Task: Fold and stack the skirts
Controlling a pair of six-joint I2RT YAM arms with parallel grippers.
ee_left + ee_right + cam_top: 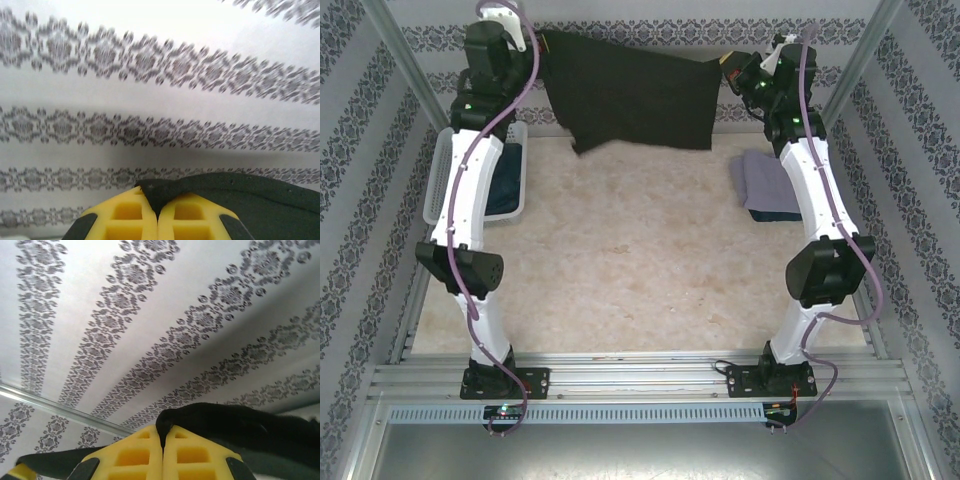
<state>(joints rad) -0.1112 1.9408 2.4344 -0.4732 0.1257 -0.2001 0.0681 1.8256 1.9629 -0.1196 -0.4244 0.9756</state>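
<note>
Left claw (157,212) and right claw (162,442) each pinch a corner of the black skirt (630,95) hanging between them.

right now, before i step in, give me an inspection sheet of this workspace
surface: beige mottled table
job's things: black skirt stretched in the air at the far side; lavender-grey skirt lying on a dark blue skirt at the right; denim skirt in the basket
clutter: white lattice basket at the left
end effectors: left end effector and right end effector each shut on a corner of the black skirt
cables: purple cables along both arms
surroundings: patterned walls, metal frame rails
</note>
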